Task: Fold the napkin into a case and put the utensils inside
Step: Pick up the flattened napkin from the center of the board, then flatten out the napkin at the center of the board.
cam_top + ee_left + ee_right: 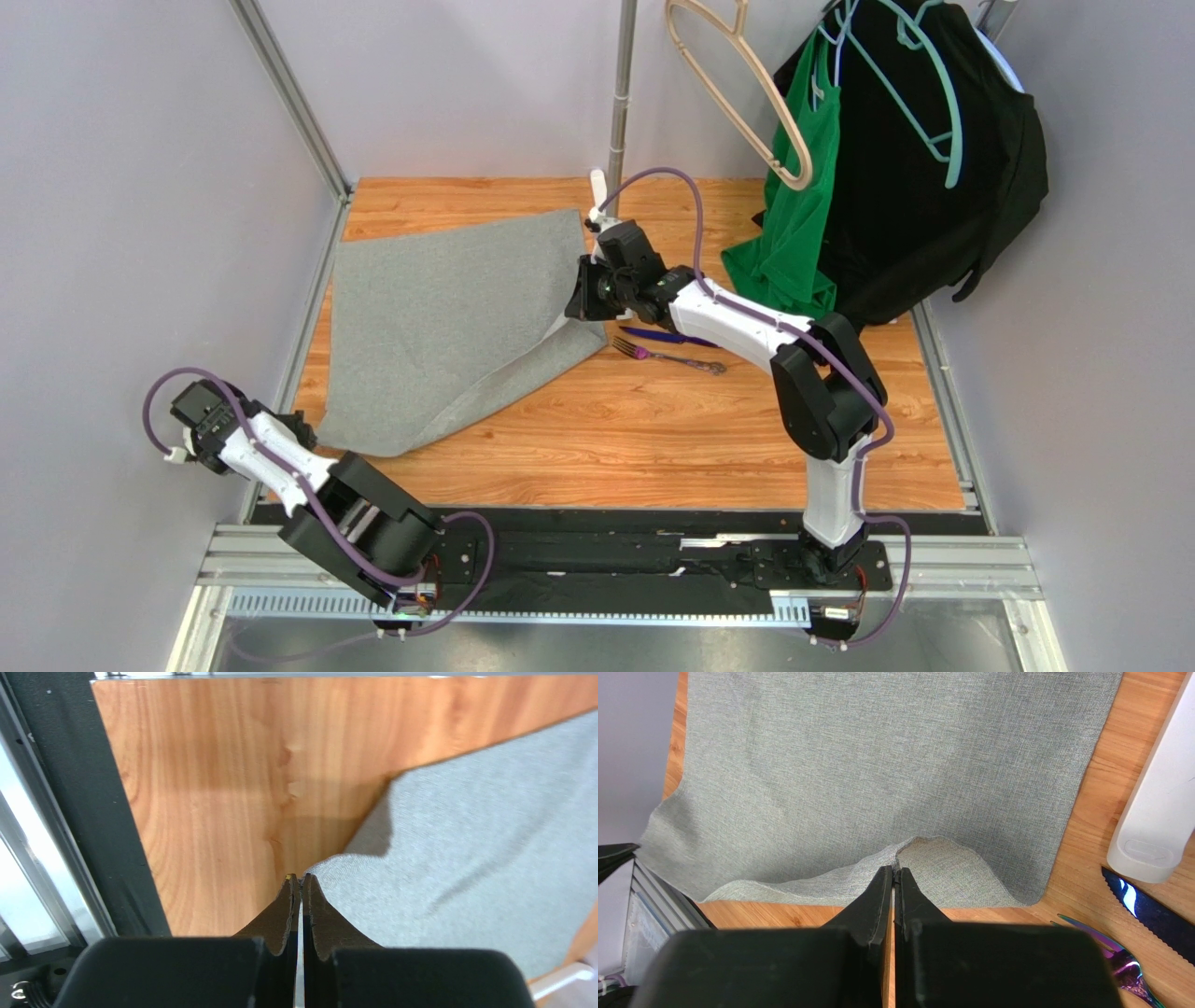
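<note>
We are holding the napkin (435,315), which is lying on the left of the desk (673,434), with both claws closed thin. The right claw (896,873) is pinching its raised right edge, and the left claw (300,879) is seemingly pinching its near corner. The napkin is looking soft, light and limp, so edges and corners are giving the best hold.

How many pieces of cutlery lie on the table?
2. The dark purple knife lies on the table, right of the grey napkin; the fork lies close beside it. More could be hidden under the napkin.
</note>
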Tool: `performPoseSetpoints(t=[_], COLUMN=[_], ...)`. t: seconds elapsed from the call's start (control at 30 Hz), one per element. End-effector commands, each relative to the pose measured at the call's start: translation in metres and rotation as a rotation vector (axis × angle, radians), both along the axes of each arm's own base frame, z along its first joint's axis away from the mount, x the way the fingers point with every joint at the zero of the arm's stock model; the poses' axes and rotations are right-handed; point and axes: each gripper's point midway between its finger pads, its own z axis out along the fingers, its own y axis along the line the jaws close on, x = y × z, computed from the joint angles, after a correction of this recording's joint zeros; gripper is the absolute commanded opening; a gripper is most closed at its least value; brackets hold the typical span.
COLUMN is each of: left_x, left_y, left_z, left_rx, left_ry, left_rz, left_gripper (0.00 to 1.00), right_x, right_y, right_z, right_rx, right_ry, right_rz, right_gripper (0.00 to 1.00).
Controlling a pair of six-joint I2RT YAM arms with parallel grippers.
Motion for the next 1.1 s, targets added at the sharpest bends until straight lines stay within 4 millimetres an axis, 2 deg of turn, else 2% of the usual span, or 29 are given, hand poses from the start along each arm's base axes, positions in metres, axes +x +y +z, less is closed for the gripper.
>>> performPoseSetpoints(t=[0.0,0.03,0.07,0.13,0.17,0.2,0.23,0.3,0.33,0.4,0.43,0.47,0.5,0.53,0.6,0.63,0.67,0.7,0.73,0.77,0.8,0.83,0.87,0.9,0.93,1.03,1.07], left_x=[0.018,0.02,0.023,0.027,0.031,0.032,0.033,0.036,0.038,0.043,0.044,0.043,0.042,0.04,0.035,0.03,0.025,0.02,0.011,0.004,-0.003,-0.011,-0.017,-0.024,-0.033,-0.054,-0.056], left_y=[0.0,0.001,0.004,-0.001,0.0,-0.003,-0.003,-0.007,-0.009,-0.019,-0.022,-0.026,-0.03,-0.033,-0.043,-0.05,-0.057,-0.061,-0.07,-0.073,-0.075,-0.085,-0.089,-0.092,-0.1,-0.098,-0.095], left_z=[0.046,0.054,0.072,0.091,0.11,0.118,0.126,0.147,0.16,0.188,0.211,0.228,0.238,0.265,0.295,0.325,0.341,0.357,0.385,0.398,0.404,0.432,0.434,0.445,0.465,0.481,0.48], left_rx=[0.066,0.084,0.131,0.152,0.201,0.206,0.222,0.261,0.283,0.317,0.36,0.39,0.4,0.455,0.524,0.6,0.657,0.719,0.807,0.859,0.875,0.944,0.949,0.984,1.04,1.117,1.116], left_ry=[-0.144,-0.16,-0.19,-0.227,-0.261,-0.283,-0.302,-0.363,-0.4,-0.481,-0.522,-0.553,-0.565,-0.593,-0.635,-0.671,-0.687,-0.696,-0.715,-0.703,-0.678,-0.69,-0.661,-0.65,-0.659,-0.624,-0.607], left_rz=[-0.03,-0.041,-0.058,-0.097,-0.121,-0.13,-0.128,-0.117,-0.123,-0.147,-0.158,-0.166,-0.173,-0.18,-0.19,-0.202,-0.215,-0.221,-0.223,-0.224,-0.203,-0.208,-0.212,-0.194,-0.185,-0.091,-0.078], left_gripper=[0.0,0.0,0.0,0.0,0.0,0.0,0.0,0.0,0.0,0.0,0.0,0.0,0.0,0.0,0.0,0.0,0.0,0.0,0.0,0.0,0.0,0.0,0.0,0.0,0.0,0.0,0.0], right_x=[0.006,0.005,0.005,0.001,0.0,-0.003,-0.007,-0.015,-0.021,-0.031,-0.037,-0.048,-0.053,-0.061,-0.08,-0.087,-0.096,-0.109,-0.117,-0.125,-0.139,-0.146,-0.153,-0.159,-0.171,-0.177,-0.176], right_y=[0.002,0.0,-0.001,-0.005,-0.007,-0.008,-0.011,-0.014,-0.019,-0.025,-0.027,-0.033,-0.038,-0.041,-0.053,-0.056,-0.058,-0.069,-0.073,-0.077,-0.088,-0.094,-0.099,-0.104,-0.117,-0.135,-0.138], right_z=[0.052,0.054,0.06,0.079,0.087,0.093,0.114,0.133,0.153,0.174,0.185,0.208,0.216,0.229,0.265,0.274,0.283,0.308,0.318,0.326,0.345,0.353,0.359,0.369,0.383,0.398,0.401], right_rx=[0.017,0.01,0.012,0.026,0.035,0.042,0.064,0.067,0.087,0.098,0.109,0.128,0.126,0.14,0.192,0.21,0.224,0.275,0.297,0.318,0.358,0.373,0.388,0.412,0.45,0.483,0.489], right_ry=[-0.115,-0.117,-0.125,-0.147,-0.157,-0.164,-0.195,-0.229,-0.262,-0.299,-0.315,-0.365,-0.382,-0.41,-0.482,-0.499,-0.516,-0.568,-0.59,-0.609,-0.651,-0.672,-0.688,-0.714,-0.748,-0.785,-0.791], right_rz=[0.012,0.015,0.009,0.005,0.002,0.001,0.0,0.0,-0.005,-0.004,-0.003,-0.001,0.0,0.001,0.01,0.011,0.017,0.015,0.015,0.016,0.015,0.013,0.016,0.015,0.01,-0.04,-0.059], right_gripper=[0.0,0.0,0.0,0.0,0.0,0.0,0.0,0.0,0.0,0.0,0.0,0.0,0.0,0.0,0.0,0.0,0.0,0.0,0.0,0.0,0.0,0.0,0.0,0.0,0.0,0.0,0.0])
